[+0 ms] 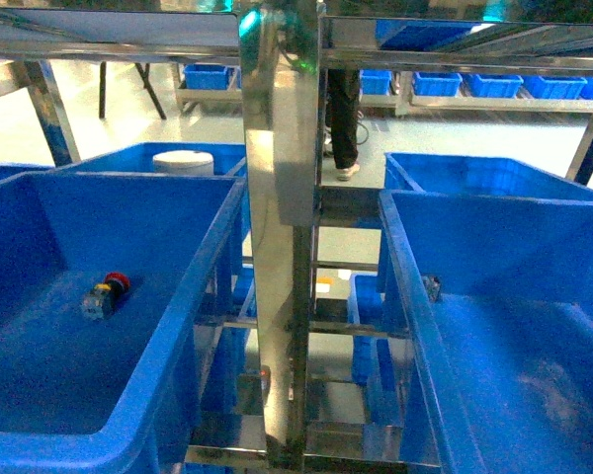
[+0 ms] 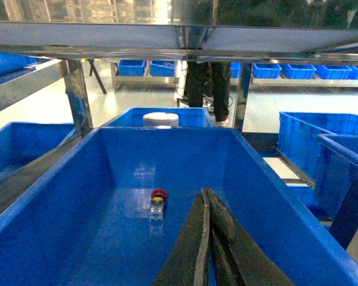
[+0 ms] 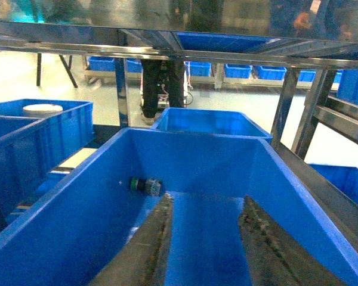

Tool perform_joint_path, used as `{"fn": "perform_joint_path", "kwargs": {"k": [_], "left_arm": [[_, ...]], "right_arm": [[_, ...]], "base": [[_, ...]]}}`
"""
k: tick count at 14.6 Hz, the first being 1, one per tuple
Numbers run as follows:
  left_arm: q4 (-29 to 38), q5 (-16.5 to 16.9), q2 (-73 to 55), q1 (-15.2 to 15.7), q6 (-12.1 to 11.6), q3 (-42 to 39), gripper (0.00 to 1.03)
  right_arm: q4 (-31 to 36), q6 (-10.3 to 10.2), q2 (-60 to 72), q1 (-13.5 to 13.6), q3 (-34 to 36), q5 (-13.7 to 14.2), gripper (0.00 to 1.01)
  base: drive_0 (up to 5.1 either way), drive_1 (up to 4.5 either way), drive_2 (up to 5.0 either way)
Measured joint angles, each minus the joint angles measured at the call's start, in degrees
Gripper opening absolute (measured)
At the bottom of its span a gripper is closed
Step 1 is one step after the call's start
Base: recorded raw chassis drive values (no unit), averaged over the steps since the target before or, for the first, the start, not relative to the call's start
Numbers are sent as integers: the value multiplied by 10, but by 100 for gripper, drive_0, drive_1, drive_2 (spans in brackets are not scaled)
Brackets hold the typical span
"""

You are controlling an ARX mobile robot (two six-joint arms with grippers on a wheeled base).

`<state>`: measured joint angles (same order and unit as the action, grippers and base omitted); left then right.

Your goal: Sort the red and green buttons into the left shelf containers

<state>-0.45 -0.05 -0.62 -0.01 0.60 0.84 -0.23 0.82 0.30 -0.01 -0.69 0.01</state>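
Observation:
A red button (image 1: pixel 106 293) lies on its side on the floor of the left blue crate (image 1: pixel 128 217). In the left wrist view the same red button (image 2: pixel 158 202) rests mid-floor of that crate (image 2: pixel 167 155), ahead and to the left of my left gripper (image 2: pixel 206 192), which is shut with nothing in it. A green button (image 3: pixel 145 186) lies against the left wall of the right crate (image 3: pixel 191 161), just beyond my right gripper (image 3: pixel 207 199), which is open and empty. It also shows as a small grey shape (image 1: pixel 432 287). Neither gripper appears in the head view.
A steel shelf post (image 1: pixel 282 247) stands between the two crates, and a steel shelf (image 2: pixel 179 42) runs low overhead. Behind the left crate another blue crate holds a white round tub (image 1: pixel 183 161). A person (image 1: pixel 343 128) stands beyond. More crates line the back wall.

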Motion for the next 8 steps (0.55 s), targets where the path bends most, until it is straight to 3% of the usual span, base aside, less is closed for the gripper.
{"fn": "perform_joint_path", "kwargs": {"k": [6,7,8], "left_arm": [[2,0,0,0,0,0,3],[2,0,0,0,0,0,14],[2,0,0,0,0,0,25]], "right_arm": [[0,0,0,0,0,0,95],[0,0,0,0,0,0,100],[0,0,0,0,0,0,97]], "base": [[0,0,0],[0,0,0],[0,0,0]]}}
